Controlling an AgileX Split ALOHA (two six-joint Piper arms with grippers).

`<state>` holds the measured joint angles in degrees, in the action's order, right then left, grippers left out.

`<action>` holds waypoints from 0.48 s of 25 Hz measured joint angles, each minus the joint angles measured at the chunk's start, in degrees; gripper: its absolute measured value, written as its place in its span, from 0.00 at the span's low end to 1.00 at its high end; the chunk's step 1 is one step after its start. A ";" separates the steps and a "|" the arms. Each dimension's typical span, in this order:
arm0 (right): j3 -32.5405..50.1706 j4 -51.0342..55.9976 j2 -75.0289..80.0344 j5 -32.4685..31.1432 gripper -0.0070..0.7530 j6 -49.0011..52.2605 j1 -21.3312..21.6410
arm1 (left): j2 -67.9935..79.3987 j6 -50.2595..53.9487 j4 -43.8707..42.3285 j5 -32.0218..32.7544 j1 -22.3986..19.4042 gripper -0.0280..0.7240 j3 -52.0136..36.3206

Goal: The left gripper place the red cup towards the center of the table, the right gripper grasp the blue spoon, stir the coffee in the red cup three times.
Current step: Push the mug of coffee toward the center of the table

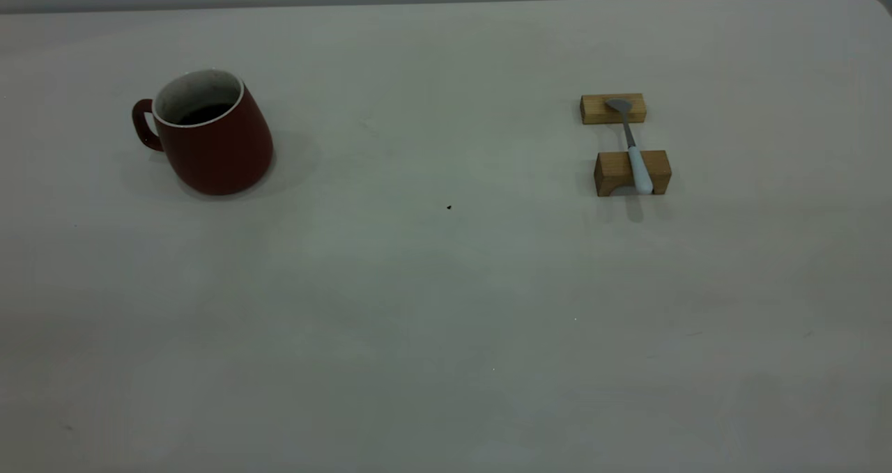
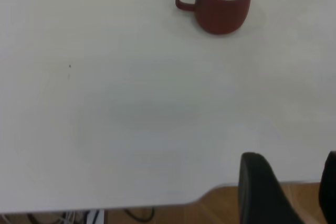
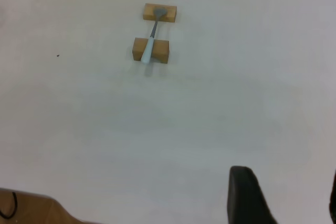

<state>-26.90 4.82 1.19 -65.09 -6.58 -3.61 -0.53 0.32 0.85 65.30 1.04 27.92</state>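
Dark-red glazed ceramic, that's the red cup, squat with a wider base, a thin white rim and a speckled white inside, and you can see the coffee sitting glossy and black in it. I'm using the cup as my anchor here. It stands upright on the matte off-white table, well off to the left side, loop handle pointing away from the centre. My left gripper hangs back at the table's near edge, well apart from the cup, fingers partly open with nothing between them, and the cup sits straight out ahead of it. So I reckon that arm is the nearer one and goes first. The blue spoon is far to the right of the cup, laid across two small wooden blocks: grey metal bowl on the far block, pale rounded handle over the near one and sticking out past it, long axis running roughly front to back. My right gripper is well short of it too, fingers partly open, holding nothing.
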 joint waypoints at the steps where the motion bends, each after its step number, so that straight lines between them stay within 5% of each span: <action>1: 0.00 0.00 0.00 0.00 0.56 0.00 0.00 | 0.85 0.12 0.00 0.15 0.00 0.50 0.36; 12: 0.00 0.00 0.00 0.00 0.56 0.00 0.00 | 40.45 -3.40 -1.47 -11.35 0.00 0.50 14.94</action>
<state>-26.90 4.82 1.19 -65.09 -6.58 -3.61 39.93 -3.08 -0.62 53.95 1.04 42.85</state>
